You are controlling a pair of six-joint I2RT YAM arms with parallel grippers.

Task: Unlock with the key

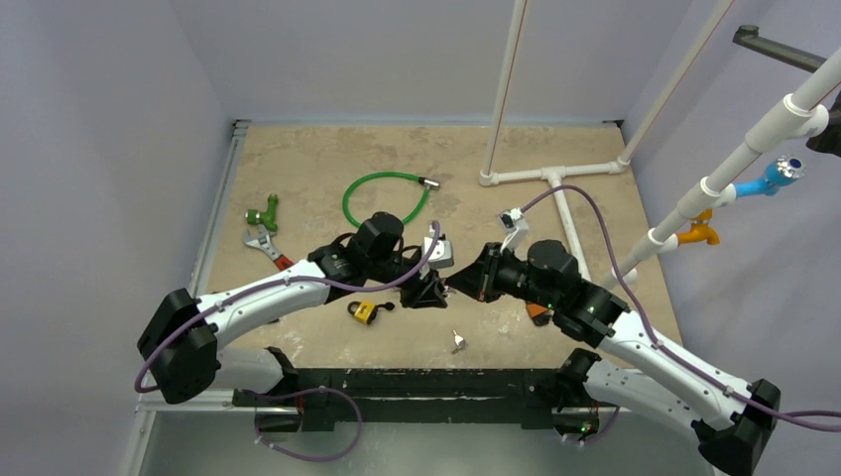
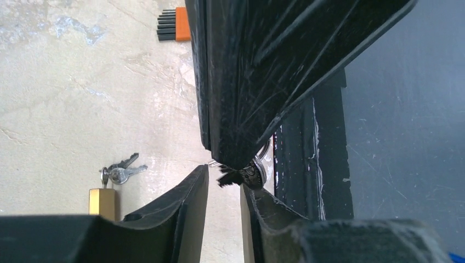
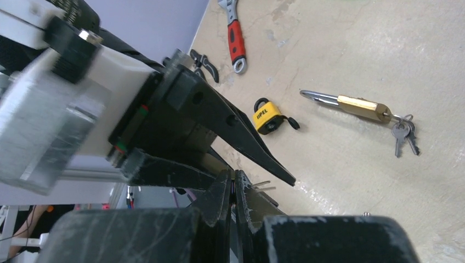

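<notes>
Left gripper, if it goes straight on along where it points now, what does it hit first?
The right gripper, whose shut tips pinch a small metal piece, probably the key, right ahead of the left gripper. From above the tips nearly meet; the gap is unclear.

A small yellow padlock (image 3: 267, 115) lies flat on the bench (image 3: 384, 49), black shackle closed, a black tab at its lower corner. Near it but apart lies a slim brass padlock (image 3: 357, 107) on its side, long silver shackle pointing away from its keyhole end; a silver key is stuck in that end, with more keys on its ring, fanned on the bench. A silver key ring (image 2: 256, 171) with a black jagged piece is off the bench, pinched at the tip of the right hand (image 2: 233, 159)
</notes>
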